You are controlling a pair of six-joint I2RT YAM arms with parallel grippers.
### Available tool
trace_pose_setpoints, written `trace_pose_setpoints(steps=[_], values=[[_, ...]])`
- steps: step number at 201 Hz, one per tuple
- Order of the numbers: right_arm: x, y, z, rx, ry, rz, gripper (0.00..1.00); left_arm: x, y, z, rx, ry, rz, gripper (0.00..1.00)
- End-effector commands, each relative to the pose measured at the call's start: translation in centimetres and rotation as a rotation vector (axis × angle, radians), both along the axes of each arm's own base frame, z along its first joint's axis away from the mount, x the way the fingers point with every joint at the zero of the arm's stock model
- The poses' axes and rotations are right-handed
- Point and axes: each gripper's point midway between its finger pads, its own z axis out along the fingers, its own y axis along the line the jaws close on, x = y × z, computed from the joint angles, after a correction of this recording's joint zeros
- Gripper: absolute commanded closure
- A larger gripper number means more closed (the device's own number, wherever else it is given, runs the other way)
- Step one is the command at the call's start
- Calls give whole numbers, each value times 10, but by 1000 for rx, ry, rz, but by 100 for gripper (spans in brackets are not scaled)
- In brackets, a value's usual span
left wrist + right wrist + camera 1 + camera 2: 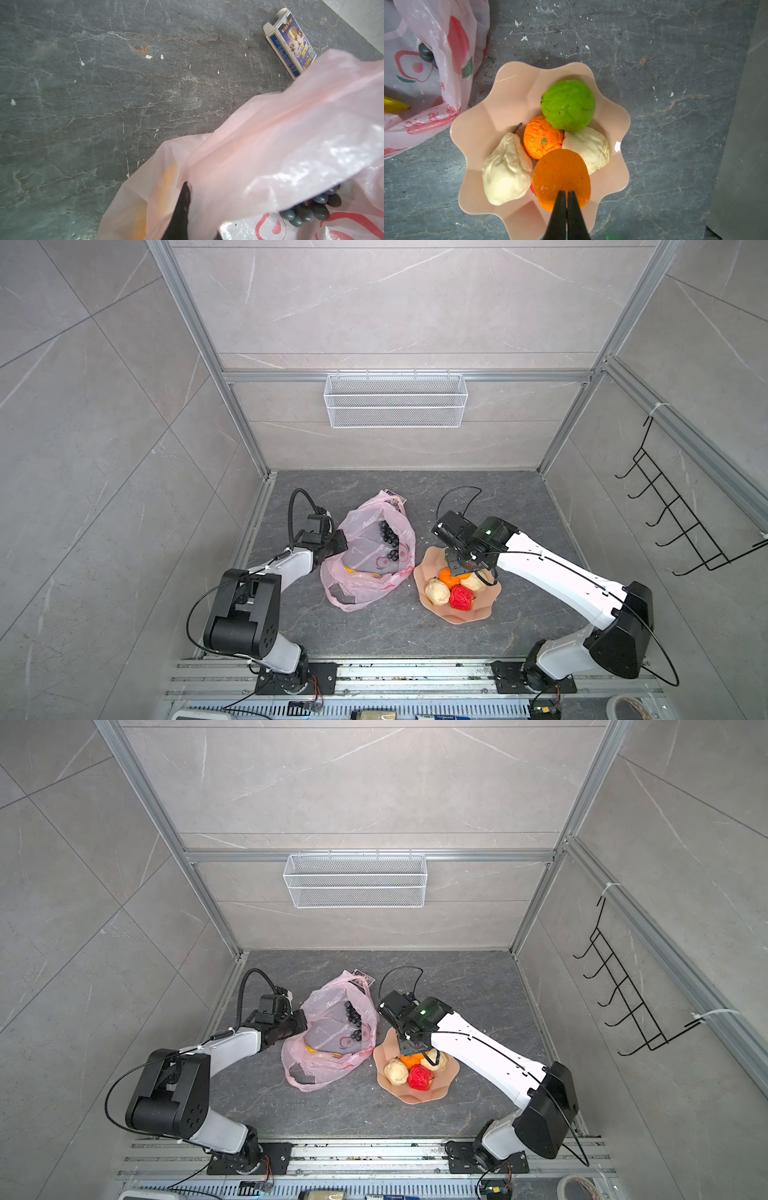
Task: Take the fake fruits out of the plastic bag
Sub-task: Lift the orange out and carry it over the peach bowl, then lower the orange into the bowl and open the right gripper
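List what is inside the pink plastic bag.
A dark grape bunch and a yellow banana show through the plastic bag. Anything deeper under its crumpled film is hidden.

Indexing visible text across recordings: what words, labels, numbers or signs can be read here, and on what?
On the thin translucent pink plastic bag: red printed lettering, too creased and blurred to read.
On the small blue-and-white cardboard box: yellow lettering and a QR-style square, too small to read.
No other text can be made out.
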Motion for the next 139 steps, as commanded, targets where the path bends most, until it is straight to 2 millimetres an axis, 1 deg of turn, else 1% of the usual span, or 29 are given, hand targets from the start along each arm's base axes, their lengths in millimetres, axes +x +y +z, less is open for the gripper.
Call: trace_pose_setpoints(steps=[1, 43, 84, 112, 139], values=[[-7, -3, -15, -43, 62, 14, 100, 3, 3, 4, 0, -19, 21, 93], [0, 6, -22, -41, 65, 17, 100, 3, 3, 4, 2, -18, 21, 93], [5, 6, -32, -72, 64, 8, 100, 3, 4, 4, 4, -19, 21, 93], [7, 19, -39, -32, 68, 9, 100, 3, 3, 4, 1, -19, 19, 93], [9, 15, -47, -74, 68, -4, 100, 3, 4, 4, 6, -19, 21, 92]])
